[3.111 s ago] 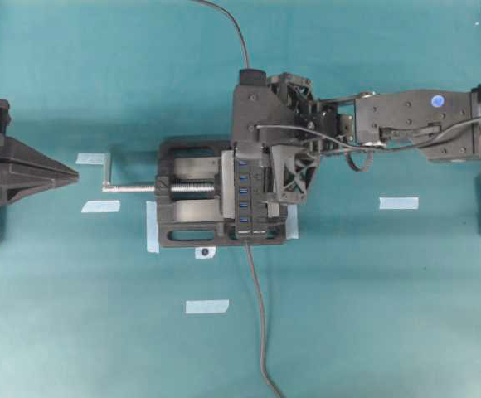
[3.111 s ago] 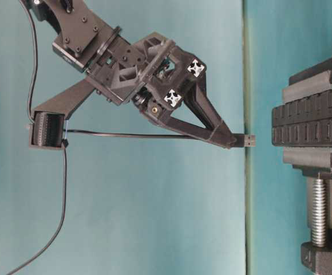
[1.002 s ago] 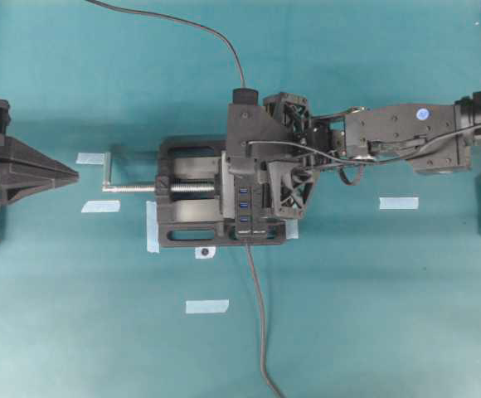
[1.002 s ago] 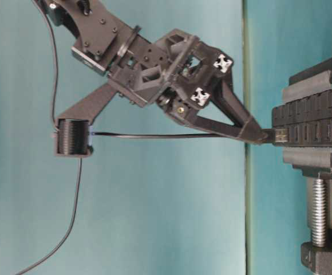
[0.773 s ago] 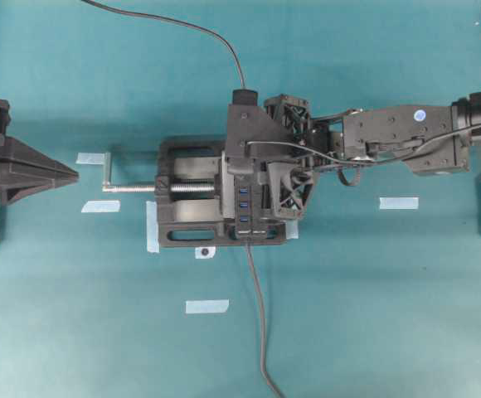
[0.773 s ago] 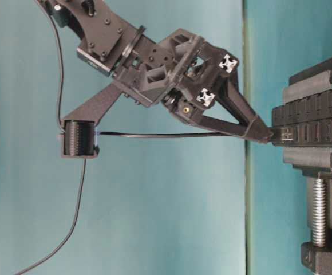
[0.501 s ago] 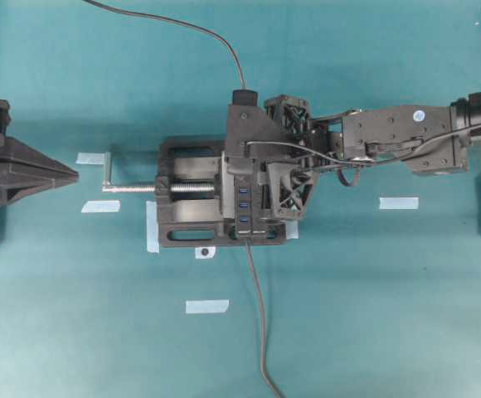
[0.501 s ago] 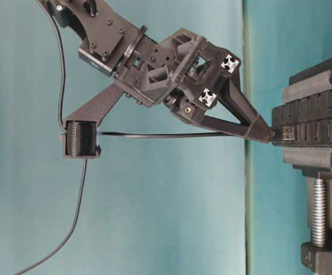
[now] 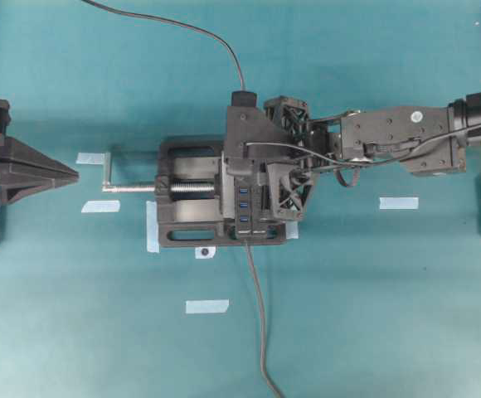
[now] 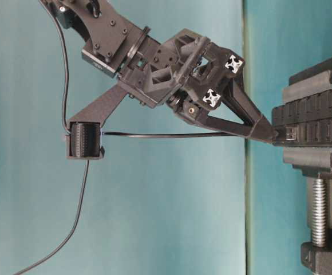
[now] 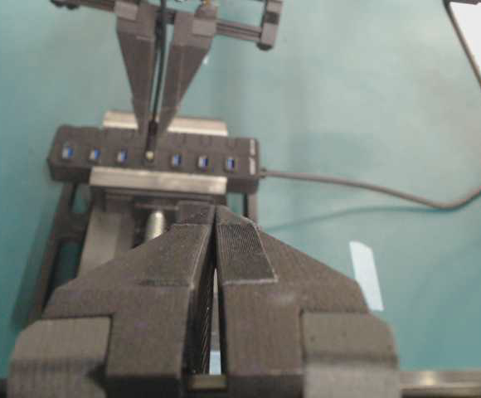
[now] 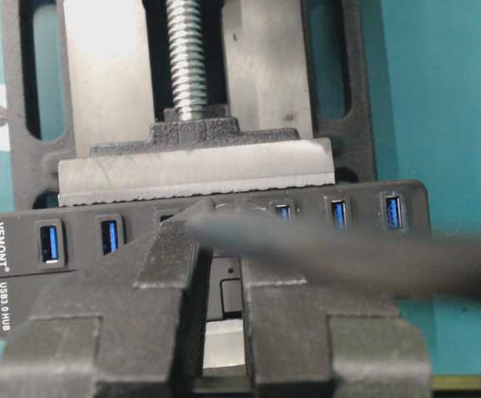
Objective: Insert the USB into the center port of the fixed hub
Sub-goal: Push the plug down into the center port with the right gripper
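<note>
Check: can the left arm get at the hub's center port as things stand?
Probably not. The right hand is shut on the USB at the center port of the fixed hub, blocking it. The left hand sits parked and shut, well clear of the vise.

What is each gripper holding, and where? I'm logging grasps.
Right gripper: the USB, by its plug body, cable trailing behind. Left gripper: shut, nothing held.

Vise [image 9: 192, 203] flanks fixed hub [image 11: 153, 154]; approach from above seemingly open.
</note>
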### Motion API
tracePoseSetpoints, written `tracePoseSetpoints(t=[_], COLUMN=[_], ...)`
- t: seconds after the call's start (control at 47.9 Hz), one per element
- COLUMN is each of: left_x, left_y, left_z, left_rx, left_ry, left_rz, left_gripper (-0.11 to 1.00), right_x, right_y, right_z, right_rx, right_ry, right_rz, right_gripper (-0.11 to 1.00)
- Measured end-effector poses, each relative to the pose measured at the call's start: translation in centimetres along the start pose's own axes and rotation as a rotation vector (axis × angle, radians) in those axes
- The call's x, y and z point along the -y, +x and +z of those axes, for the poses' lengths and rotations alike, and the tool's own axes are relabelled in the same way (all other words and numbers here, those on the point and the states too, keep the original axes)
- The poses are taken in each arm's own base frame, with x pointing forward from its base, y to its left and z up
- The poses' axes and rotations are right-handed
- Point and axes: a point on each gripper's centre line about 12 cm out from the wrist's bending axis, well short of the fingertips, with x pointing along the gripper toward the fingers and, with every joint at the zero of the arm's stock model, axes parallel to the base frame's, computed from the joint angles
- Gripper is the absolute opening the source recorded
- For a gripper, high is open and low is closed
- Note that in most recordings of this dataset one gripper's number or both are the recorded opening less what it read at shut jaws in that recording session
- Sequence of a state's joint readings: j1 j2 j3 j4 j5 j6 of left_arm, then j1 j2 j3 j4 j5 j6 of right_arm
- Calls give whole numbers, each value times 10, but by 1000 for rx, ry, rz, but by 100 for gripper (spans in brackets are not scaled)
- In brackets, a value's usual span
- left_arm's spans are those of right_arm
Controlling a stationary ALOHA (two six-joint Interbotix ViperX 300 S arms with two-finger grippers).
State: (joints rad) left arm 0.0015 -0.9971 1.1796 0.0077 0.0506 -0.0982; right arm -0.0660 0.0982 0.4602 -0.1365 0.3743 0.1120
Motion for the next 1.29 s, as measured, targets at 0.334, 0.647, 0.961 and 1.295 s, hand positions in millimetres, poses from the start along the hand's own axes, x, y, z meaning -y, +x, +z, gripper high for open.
tracePoseSetpoints(t=[0.334, 0.647, 0.961, 1.295], left_x=[0, 0, 0, -1], left_y=[0, 0, 0, 0], left_z=[-3, -2, -4, -6], left_rx=[-6, -3, -9, -14], left_ry=[0, -3, -2, -3], left_rz=[1, 0, 1, 1], left_gripper=[0, 0, 0, 0], right_x=[0, 0, 5, 5], right_y=[3, 5, 8, 10], right_z=[-4, -5, -9, -14], right_rx=[-8, -11, -22, -33], right_ry=[-1, -1, 11, 13], right_rz=[1, 0, -6, -5], right_gripper=[8, 8, 8, 8])
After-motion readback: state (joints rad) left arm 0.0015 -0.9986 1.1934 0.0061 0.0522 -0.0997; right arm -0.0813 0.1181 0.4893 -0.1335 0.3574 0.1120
